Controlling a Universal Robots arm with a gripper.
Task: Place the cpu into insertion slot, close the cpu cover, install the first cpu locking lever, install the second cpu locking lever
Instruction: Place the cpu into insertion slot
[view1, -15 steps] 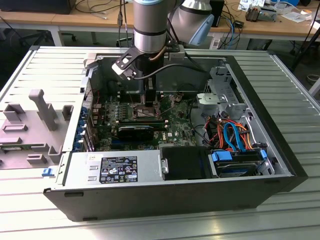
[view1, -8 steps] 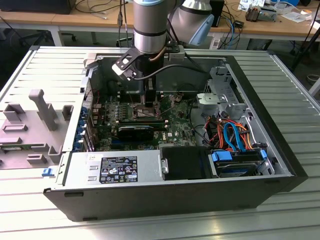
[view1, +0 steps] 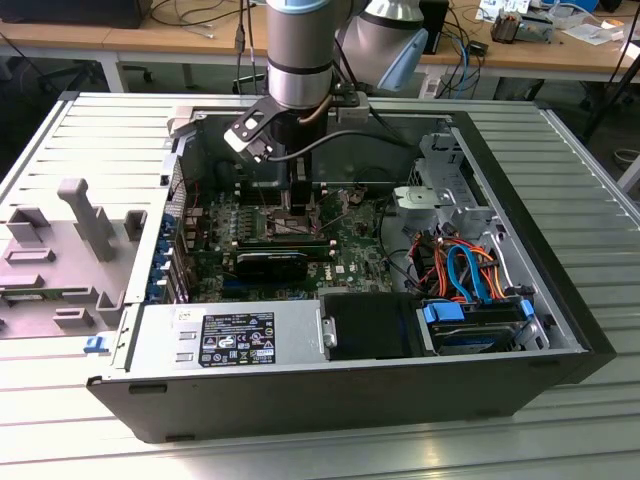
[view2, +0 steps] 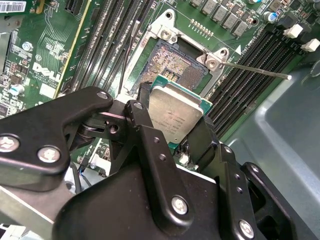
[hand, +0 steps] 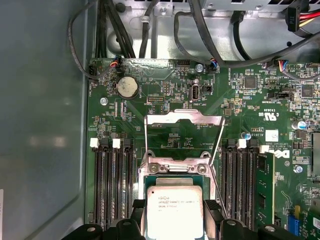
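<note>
The cpu (view2: 177, 112) is clamped by its edges in the gripper (view2: 171, 119) and held just above the bare insertion slot (view2: 167, 62). The cpu cover (hand: 184, 118) is raised.

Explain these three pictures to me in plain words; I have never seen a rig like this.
The machine is a robot arm reaching into an open computer case that lies on a slatted metal table. The exterior view is taken by a camera off the arm; both wrist views come from cameras riding on the arm, looking down at the green motherboard. At the arm's tip is a black claw, shut on the cpu, a flat silver chip. It holds the chip over the bare socket. The cpu cover, a thin metal frame, is flipped open.
</note>
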